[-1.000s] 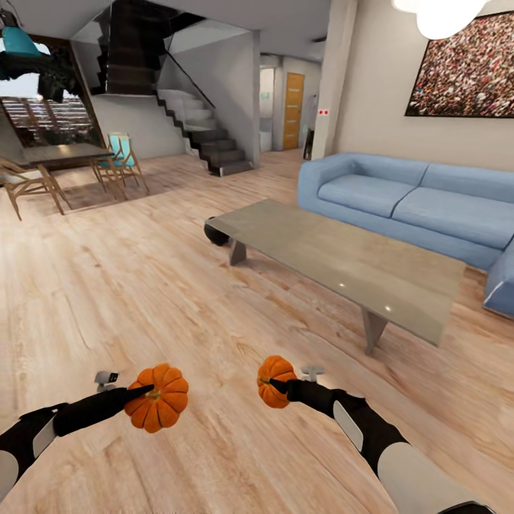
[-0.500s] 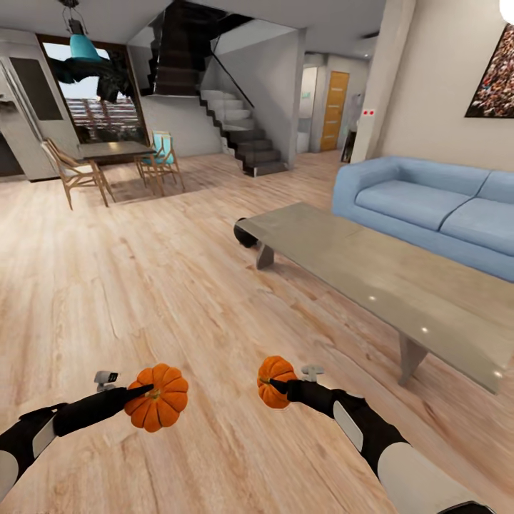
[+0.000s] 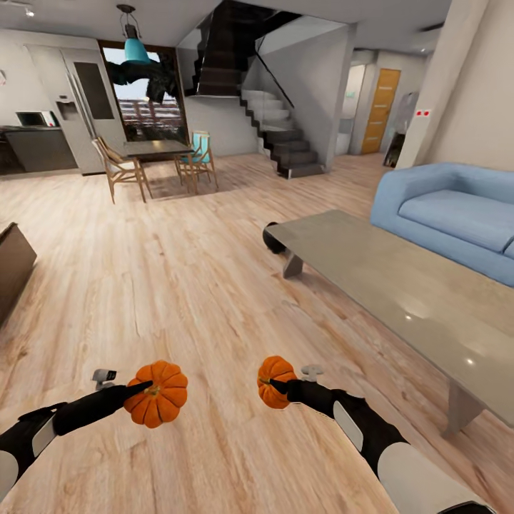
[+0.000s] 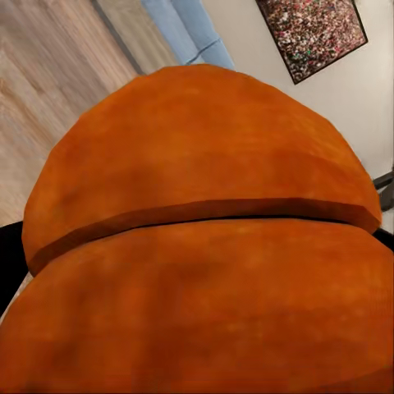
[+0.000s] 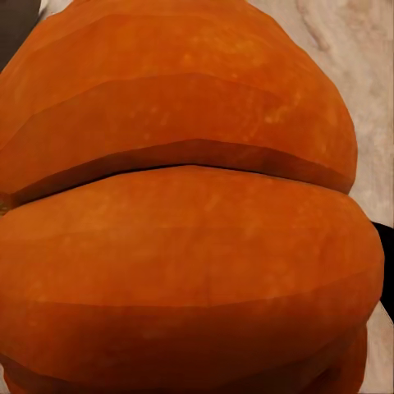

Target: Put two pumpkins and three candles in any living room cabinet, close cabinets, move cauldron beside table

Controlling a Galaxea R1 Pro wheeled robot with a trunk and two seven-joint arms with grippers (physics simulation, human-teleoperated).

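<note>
Now we carry one pumpkin (image 3: pixel 156 393) clamped in our left gripper (image 3: pixel 145 390) and another pumpkin (image 3: pixel 275 381) in our right gripper (image 3: pixel 275 386), held clear above the floor (image 3: pixel 178 285) for transport to a cabinet.

Light wood plank floor (image 3: pixel 178 285), long grey low table (image 3: pixel 400 278), blue sofa (image 3: pixel 457 214), dark staircase (image 3: pixel 285 135), teal pendant lamp (image 3: pixel 134 48) over the dining table (image 3: pixel 153 148).

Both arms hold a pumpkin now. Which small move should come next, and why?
Probably keep turning left toward the dark brown unit at the head view's left edge. The left tool and right tool each grip a pumpkin, and it may be the cabinet.
</note>
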